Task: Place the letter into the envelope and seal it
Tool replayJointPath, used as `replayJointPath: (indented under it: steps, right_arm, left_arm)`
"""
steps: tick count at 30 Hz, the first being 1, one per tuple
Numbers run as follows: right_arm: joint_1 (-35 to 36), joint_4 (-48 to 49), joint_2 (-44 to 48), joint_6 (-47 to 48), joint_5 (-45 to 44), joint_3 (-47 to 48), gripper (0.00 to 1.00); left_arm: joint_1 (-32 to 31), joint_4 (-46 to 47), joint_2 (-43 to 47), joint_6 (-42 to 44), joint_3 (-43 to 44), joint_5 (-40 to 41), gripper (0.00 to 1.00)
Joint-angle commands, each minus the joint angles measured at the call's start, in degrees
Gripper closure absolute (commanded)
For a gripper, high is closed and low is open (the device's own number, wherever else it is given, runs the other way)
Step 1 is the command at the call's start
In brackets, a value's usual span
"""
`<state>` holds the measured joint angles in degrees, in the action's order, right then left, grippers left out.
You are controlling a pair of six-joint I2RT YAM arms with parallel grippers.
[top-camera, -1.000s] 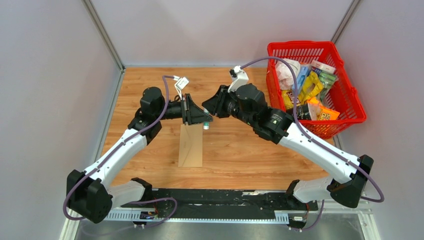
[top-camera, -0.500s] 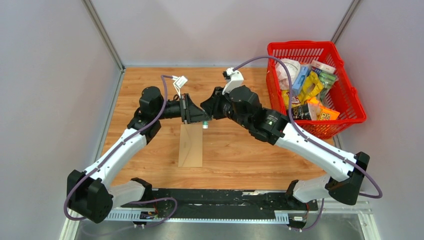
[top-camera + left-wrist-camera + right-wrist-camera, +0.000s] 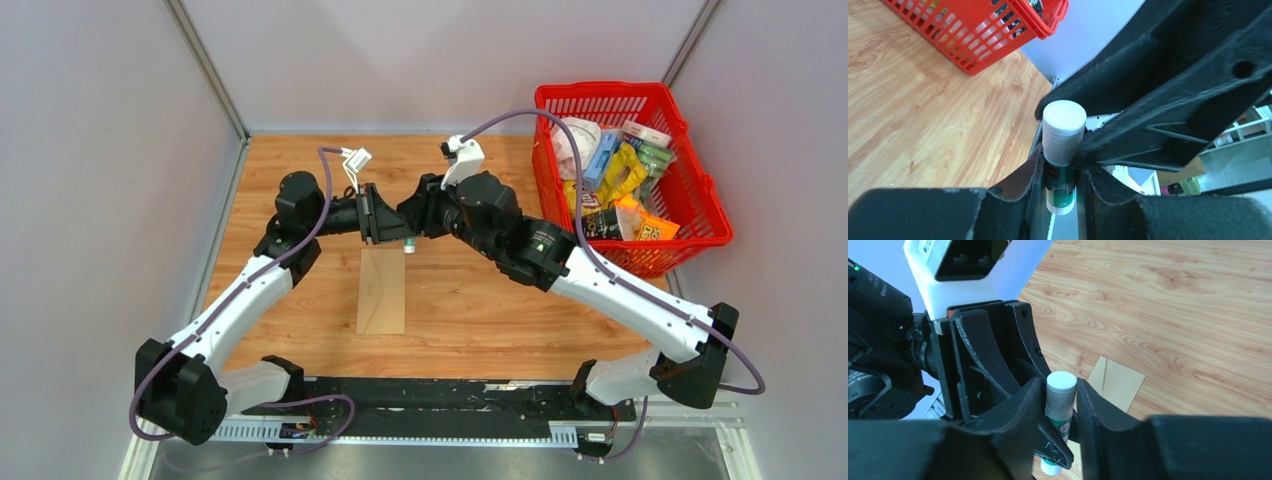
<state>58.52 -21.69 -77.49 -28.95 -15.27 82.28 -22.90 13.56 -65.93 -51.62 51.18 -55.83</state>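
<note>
Gripping one glue stick (image 3: 1064,131) — left pincer (image 3: 1060,166) only.

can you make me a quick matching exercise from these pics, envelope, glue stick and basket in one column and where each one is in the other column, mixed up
Things:
1. envelope
2. glue stick
3. basket

Places:
a. at the far right corner of the table, filled with packets
b. off the table, gripped by the left gripper
c. lying flat on the wooden table

Pairs: 1-c, 2-b, 3-a
</note>
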Motion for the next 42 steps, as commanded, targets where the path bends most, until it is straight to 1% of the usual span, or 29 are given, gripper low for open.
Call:
replayJointPath:
  steps: [1,5,8,12,19,22,28,33,39,42]
  right_arm:
    - [2.5,-0.8,0.8,1.2,4.5,3.1,0.56]
    - [2.4,-2.4,-0.1,1.6,3.5,5.5,0.43]
    - [2.3,-4.1,-0.9,1.5,2.4,7.1,0.38]
    - [1.3,-7.7,-2.1,-0.3,-1.6,9.4,0.37]
    - [0.3,-8.8,-1.8,-1.1,-4.9,10.5,0.38]
    - [0.3,-9.0,-1.3,-1.1,-6.0,10.7,0.41]
    - [-0.6,-10.6,-2.7,-1.4,-8.0,12.5,0.62]
    - [-1.6,-12.1,-5.7,-1.5,-7.0,14.8,0.75]
    - [-1.8,-13.5,-8.2,-1.4,-5.2,16.5,0.84]
    - [-1.8,-13.5,-7.9,-1.4,-3.9,15.8,0.86]
  left_arm:
    - [1.1,6.0,-1.4,2.4,3.2,-0.1,1.0]
    - [1.1,5.4,-2.0,3.8,3.1,-2.8,1.0]
    - [1.0,4.9,-1.9,4.6,2.8,-3.6,1.0]
    - [1.1,2.9,-1.2,6.3,2.8,-4.5,1.0]
    - [1.0,-0.6,-0.6,9.5,3.1,-5.2,1.0]
    - [1.0,-1.7,-0.4,10.2,3.1,-5.3,1.0]
    - [0.9,-1.8,-0.4,10.4,3.1,-5.5,1.0]
    - [0.6,-2.2,-0.3,11.0,3.8,-6.0,1.0]
    - [0.0,-3.4,0.3,12.1,4.1,-5.8,1.0]
    - [0.0,-4.4,0.8,12.9,4.3,-4.2,1.0]
